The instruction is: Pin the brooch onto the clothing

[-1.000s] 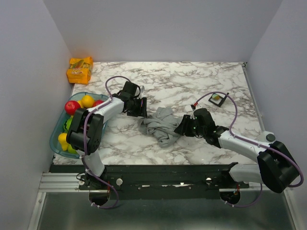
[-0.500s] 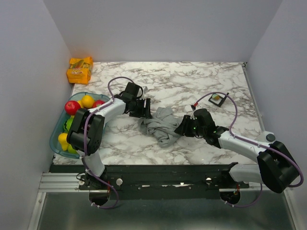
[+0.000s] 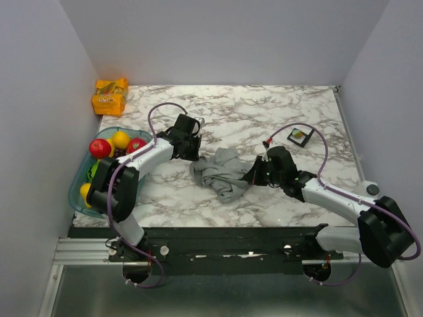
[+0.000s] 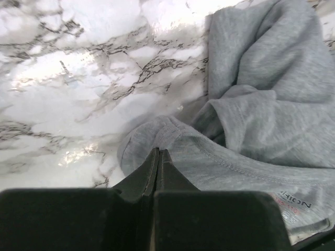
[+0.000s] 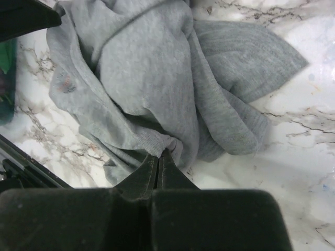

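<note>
Left gripper [image 4: 158, 152] jaws together, pinching hem fold of top [image 4: 261, 104]. Right gripper [image 5: 161, 156] jaws together, clamped on bunched fold of same top. Top crumpled between both grippers on table [image 3: 264, 105]. Brooch [image 3: 299, 135] on card [image 3: 305, 139], well beyond right gripper, apart from top.

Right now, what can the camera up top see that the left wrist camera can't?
Only the top camera shows the brooch on its black card, away from the cloth. It also shows the fruit bowl, the orange packet and the right gripper pinching the grey tank top. Only the left wrist camera shows the left gripper up close, tips closed on a fold, and a small printed label on the fabric. Both show the grey tank top crumpled on the marble table.
</note>
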Controlling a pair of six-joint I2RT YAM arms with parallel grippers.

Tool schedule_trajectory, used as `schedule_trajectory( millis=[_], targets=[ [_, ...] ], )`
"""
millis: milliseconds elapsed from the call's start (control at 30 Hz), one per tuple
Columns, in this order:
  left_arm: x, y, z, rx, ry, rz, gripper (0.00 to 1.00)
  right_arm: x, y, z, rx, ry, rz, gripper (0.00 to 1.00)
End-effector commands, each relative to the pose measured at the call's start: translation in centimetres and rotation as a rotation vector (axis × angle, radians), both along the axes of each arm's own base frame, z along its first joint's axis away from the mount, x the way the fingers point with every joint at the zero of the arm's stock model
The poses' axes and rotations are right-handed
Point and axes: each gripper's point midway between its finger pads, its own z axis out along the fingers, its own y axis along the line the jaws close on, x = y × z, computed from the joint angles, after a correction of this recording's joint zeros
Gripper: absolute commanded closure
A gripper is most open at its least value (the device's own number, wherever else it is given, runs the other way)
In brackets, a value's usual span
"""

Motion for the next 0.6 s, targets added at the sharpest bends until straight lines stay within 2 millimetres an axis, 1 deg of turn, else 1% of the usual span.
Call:
schedule_trajectory(
  millis=[0,33,67,100,133,167,200,233,267,300,333,367,400,433,467,500,533,567],
  targets=[
    [1.5,2.2,6.1,0.120,-0.280,0.079,0.98,1.6,-0.4,5.1,-0.028,-0.122,0.003,0.99],
    [1.4,2.6,8.6,0.103,-0.349,0.100,0.98,1.8,-0.6,6.0,-0.039,-0.142,0.004,1.00],
    [1.7,3.5,10.1,0.115,-0.402,0.146,0.98,2.3,-1.0,7.1,-0.066,-0.178,-0.005,0.99],
    [1.5,3.9,11.0,0.109,-0.435,0.165,0.98,2.0,-1.6,8.0,-0.087,-0.187,-0.006,1.00],
    [1.3,4.1,14.1,0.065,-0.518,0.187,0.99,2.7,-1.5,10.6,-0.079,-0.239,-0.011,0.99],
    [1.2,4.3,15.5,0.059,-0.562,0.200,0.99,3.2,-2.3,11.7,-0.119,-0.278,-0.030,0.99],
    [1.2,5.1,17.0,0.068,-0.613,0.236,1.00,3.0,-2.9,12.8,-0.139,-0.294,-0.035,0.99],
    [0.5,5.2,19.6,0.036,-0.681,0.248,1.00,3.5,-2.9,15.6,-0.129,-0.350,-0.044,0.99],
    [0.2,5.4,21.1,0.031,-0.726,0.254,1.00,3.8,-3.5,16.9,-0.161,-0.394,-0.045,0.99],
    [0.1,5.7,23.2,0.014,-0.784,0.282,1.00,3.8,-3.8,18.1,-0.175,-0.413,-0.042,0.99],
    [-0.5,6.0,25.3,-0.011,-0.834,0.295,1.00,3.9,-4.1,19.4,-0.183,-0.442,-0.046,1.00],
    [-1.0,5.6,26.7,-0.031,-0.866,0.290,1.00,4.2,-4.4,22.4,-0.189,-0.510,-0.055,0.99],
    [-1.3,5.7,29.1,-0.055,-0.913,0.299,1.00,4.2,-4.8,23.3,-0.207,-0.522,-0.053,0.99],
    [-1.6,5.7,30.5,-0.070,-0.939,0.294,1.00,4.3,-4.9,24.2,-0.219,-0.540,-0.053,0.99],
    [-2.0,5.3,31.5,-0.084,-0.955,0.274,1.00,4.6,-5.4,25.5,-0.242,-0.573,-0.061,0.99],
    [-2.3,5.3,33.7,-0.102,-0.991,0.274,1.00,4.5,-5.7,27.5,-0.241,-0.603,-0.070,0.99],
    [-2.7,5.2,34.6,-0.105,-1.002,0.265,1.00,4.5,-5.9,28.7,-0.245,-0.624,-0.077,0.99],
    [-3.0,5.3,35.7,-0.108,-1.024,0.268,1.00,4.6,-6.1,29.5,-0.261,-0.642,-0.073,0.99]
  ],
)
